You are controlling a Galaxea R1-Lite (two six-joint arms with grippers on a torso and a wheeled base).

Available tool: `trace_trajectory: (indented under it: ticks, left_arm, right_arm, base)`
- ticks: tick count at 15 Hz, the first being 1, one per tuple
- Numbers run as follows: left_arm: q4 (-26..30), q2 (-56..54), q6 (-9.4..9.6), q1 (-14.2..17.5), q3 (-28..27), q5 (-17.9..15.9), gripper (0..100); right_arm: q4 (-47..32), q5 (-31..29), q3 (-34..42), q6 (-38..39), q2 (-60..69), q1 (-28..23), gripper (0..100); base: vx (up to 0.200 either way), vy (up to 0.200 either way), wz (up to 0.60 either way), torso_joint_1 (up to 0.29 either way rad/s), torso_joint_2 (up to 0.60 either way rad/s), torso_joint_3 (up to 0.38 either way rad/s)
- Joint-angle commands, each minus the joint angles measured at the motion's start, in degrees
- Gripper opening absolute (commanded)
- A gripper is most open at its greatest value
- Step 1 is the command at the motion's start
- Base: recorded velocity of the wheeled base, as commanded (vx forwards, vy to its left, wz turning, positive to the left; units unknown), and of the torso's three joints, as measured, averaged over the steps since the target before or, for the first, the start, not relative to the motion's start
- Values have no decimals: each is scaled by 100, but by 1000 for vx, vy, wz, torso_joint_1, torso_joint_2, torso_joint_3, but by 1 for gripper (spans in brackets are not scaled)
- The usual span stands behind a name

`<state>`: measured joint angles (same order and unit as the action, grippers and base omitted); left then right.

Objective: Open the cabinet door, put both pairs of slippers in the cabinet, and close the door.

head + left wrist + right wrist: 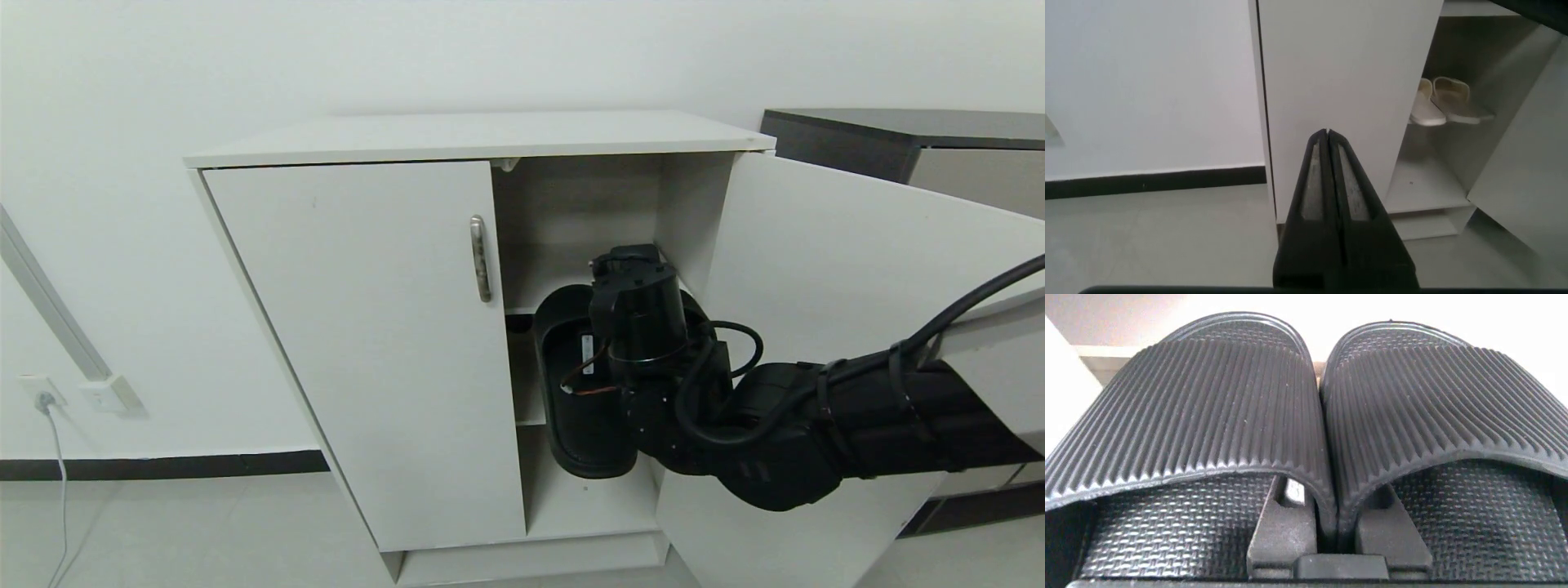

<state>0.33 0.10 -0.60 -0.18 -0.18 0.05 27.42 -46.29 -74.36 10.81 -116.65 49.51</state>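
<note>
A white cabinet [482, 135] stands with its left door [367, 343] closed and its right door [816, 269] swung open. In the open half, a pair of black ribbed slippers [580, 408] hangs toes-inward at about middle-shelf height, held by my right arm. My right gripper [1327, 514] is shut on the two touching inner strap walls of the black slippers [1233, 400]. A beige pair of slippers [1449, 98] lies on a shelf inside the cabinet. My left gripper [1327, 135] is shut and empty, low in front of the closed left door.
A metal handle [481, 258] sits at the closed door's edge. A dark grey cabinet [898, 139] stands behind the open door at the right. A wall socket with a cable [41, 400] is at the left. Bare floor [1151, 237] lies before the cabinet.
</note>
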Motion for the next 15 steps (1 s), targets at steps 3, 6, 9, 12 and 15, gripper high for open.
trace_trajectory:
  ticks: [3,6,9,12,15]
  left_arm:
    - [2,8,-2,1,1,-5,0]
    - [2,8,7,1,1,-5,0]
    - [2,8,7,1,1,-5,0]
    - [2,8,-2,1,1,-5,0]
    - [2,8,-2,1,1,-5,0]
  right_arm:
    - [-8,6,-26,9,2,-2,0]
    - [-8,6,-26,9,11,-11,0]
    - [-8,-3,-17,9,28,-2,0]
    - [1,-38,10,9,28,15,0]
    - [-8,-29,18,9,2,15,0]
  base:
    - [67,0,0,2,2,-1]
    - [200,0,0,-1,-1,4]
    - [200,0,0,1,1,1]
    - [67,0,0,-1,-1,-1]
    - [0,0,0,0,0,0]
